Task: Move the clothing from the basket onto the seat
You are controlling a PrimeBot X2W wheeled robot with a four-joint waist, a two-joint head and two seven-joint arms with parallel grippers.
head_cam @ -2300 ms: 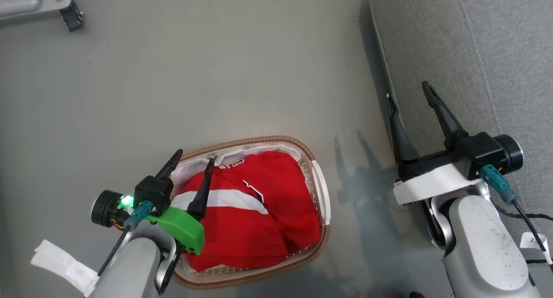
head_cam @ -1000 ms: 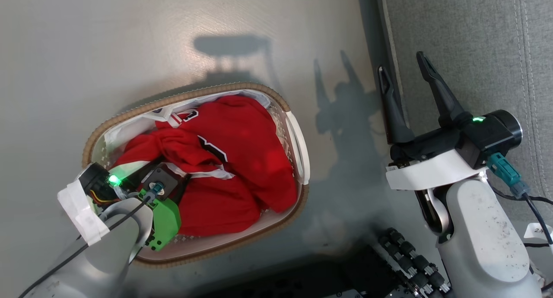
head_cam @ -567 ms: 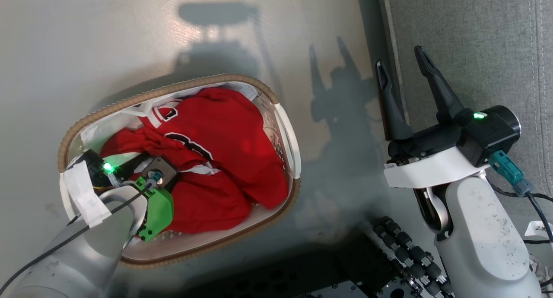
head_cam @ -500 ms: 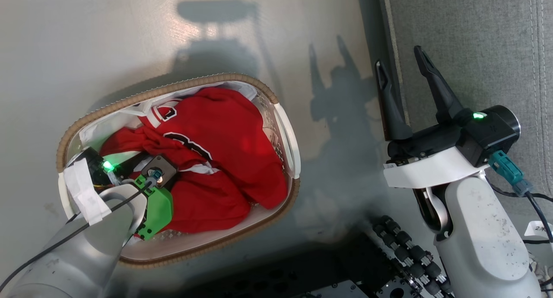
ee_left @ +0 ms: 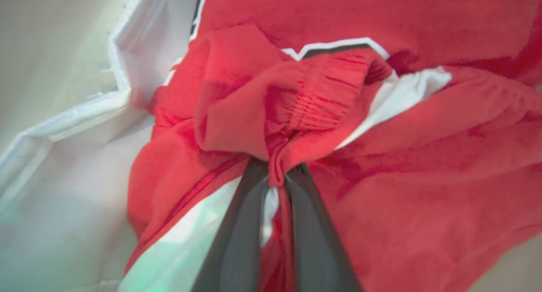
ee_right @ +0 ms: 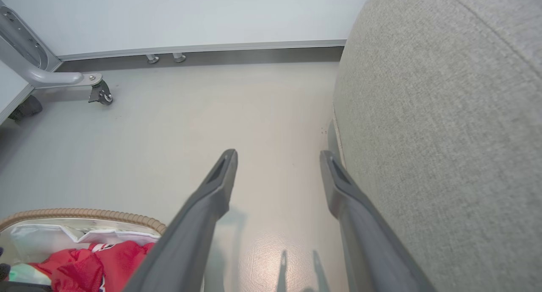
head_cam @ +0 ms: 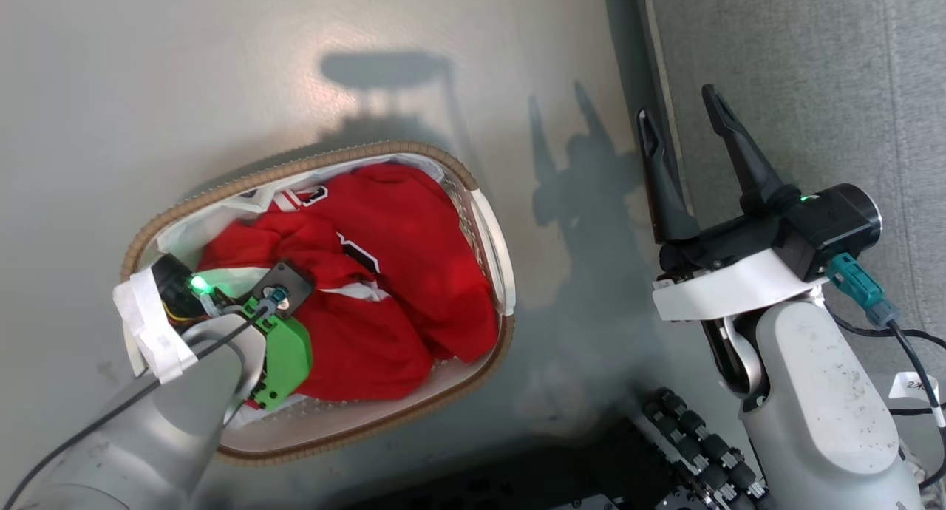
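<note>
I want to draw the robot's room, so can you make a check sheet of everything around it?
Surface: pale grey floor, shiny, with shadows.
Job's things: red basketball clothing heaped in the laundry basket; none seen on the grey sofa seat.
Clutter: nothing seen.
Pincers: left pincer shut on a fold of the clothing; right pincer open, holding nothing, beside the seat's edge.
Cables: black cable along the left arm; teal-plugged cable at the right wrist.
Surroundings: white wall; grey frame leg with a caster.

I am working in what looks like a test room furnished like a home: grey sofa seat (head_cam: pixel 798 89), laundry basket (head_cam: pixel 295 163), bare pale floor (head_cam: pixel 185 66), castor-legged metal frame (ee_right: pixel 55 77).
</note>
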